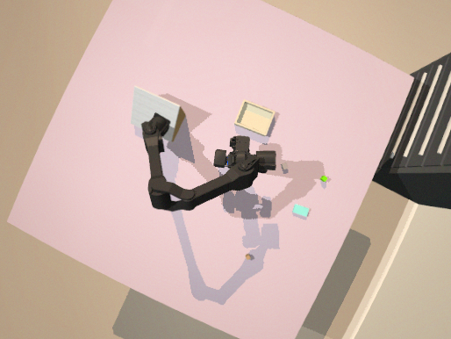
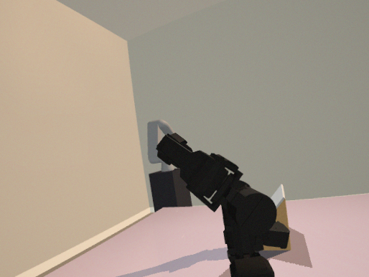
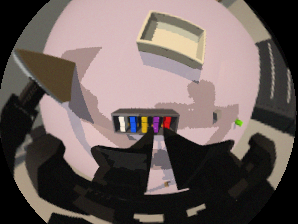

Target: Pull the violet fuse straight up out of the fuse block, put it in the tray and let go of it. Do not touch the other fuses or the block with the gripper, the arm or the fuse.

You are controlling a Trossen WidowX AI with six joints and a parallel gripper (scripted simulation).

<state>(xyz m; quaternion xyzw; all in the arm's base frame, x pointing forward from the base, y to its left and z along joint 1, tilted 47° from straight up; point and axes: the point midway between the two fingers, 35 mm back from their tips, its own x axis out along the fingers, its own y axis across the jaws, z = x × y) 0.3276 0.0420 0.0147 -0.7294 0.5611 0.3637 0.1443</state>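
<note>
The violet fuse (image 3: 156,122) stands upright in the dark fuse block (image 3: 145,111), between the yellow fuse (image 3: 144,124) and the red fuse (image 3: 167,121). A blue fuse (image 3: 133,124) and a white fuse (image 3: 122,124) stand farther left. My gripper (image 3: 158,129) is slightly open, with a narrow gap and nothing between its fingertips. In the wrist view the tips overlap the block's lower edge near the violet and red fuses; their height above it is unclear. The arm hides nearly all of the block in the top view. The cream tray (image 1: 251,129) (image 3: 170,54) is empty, beyond the block.
The arm's base is on a sloped wedge (image 1: 146,107) (image 3: 50,72). Small loose items are a grey piece (image 1: 284,167) (image 3: 216,117), a green cube (image 1: 324,178) (image 3: 238,122), a turquoise block (image 1: 301,211) and an orange piece (image 1: 248,256) (image 3: 167,184).
</note>
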